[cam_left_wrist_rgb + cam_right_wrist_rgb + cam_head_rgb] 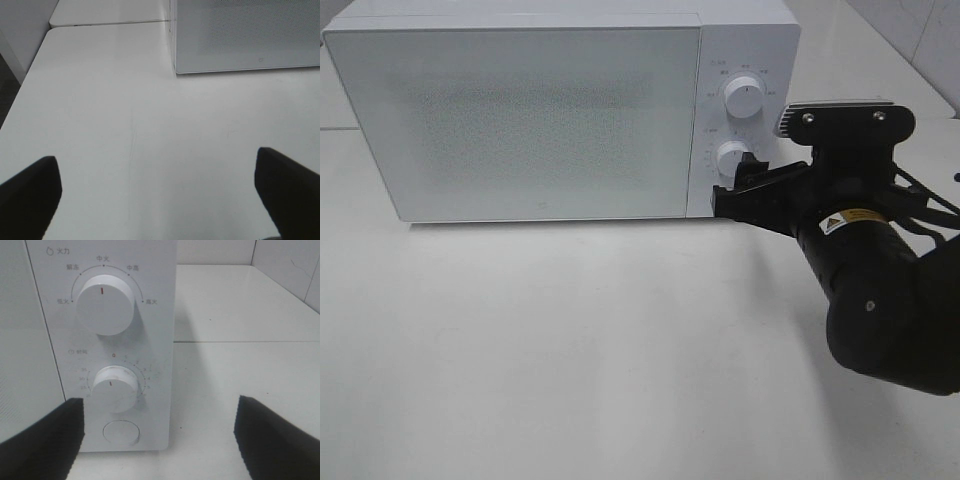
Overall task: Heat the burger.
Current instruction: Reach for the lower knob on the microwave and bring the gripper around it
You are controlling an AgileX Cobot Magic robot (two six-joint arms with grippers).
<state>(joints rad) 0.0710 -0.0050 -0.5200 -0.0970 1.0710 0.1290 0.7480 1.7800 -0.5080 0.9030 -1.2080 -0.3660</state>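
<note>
**Hazards and Clearances at the Microwave Control Panel**

**Status.** The right gripper (732, 185) is hanging just in front of the small white round lower dial (116, 388) on the boxy white microwave oven (520, 120). Its jaws are standing wide apart and gripping nothing. The left gripper (159, 195) is likewise spread wide and empty above the smooth white table (100, 125), near the oven's left front corner. The burger is not showing in any view. The frosted oven door (510, 115) is sitting closed, so the burger is probably inside, but this cannot be confirmed.

**Hazards.**
- The lower dial is lying off the midline between the black fingers (45, 435), nearer one of them. Closing from this position is likely to be pinching it off-centre, so the pads may be slipping or scraping the panel.
- The large white upper dial (105, 304) and the flat round button (120, 433) are crowding the lower dial from above and below. A drifting finger risks changing the power setting or pressing the button.
- Pressing forward too firmly risks sliding the oven back across the table.

**Clearances.**
- Right of the oven, the table is running open toward the tiled wall (920, 40). The outer finger is therefore working in free air past the panel's edge.
- In front of the oven, broad bare surface is allowing retreat.
- On the left, the table edge is dropping away to dark floor.
</note>
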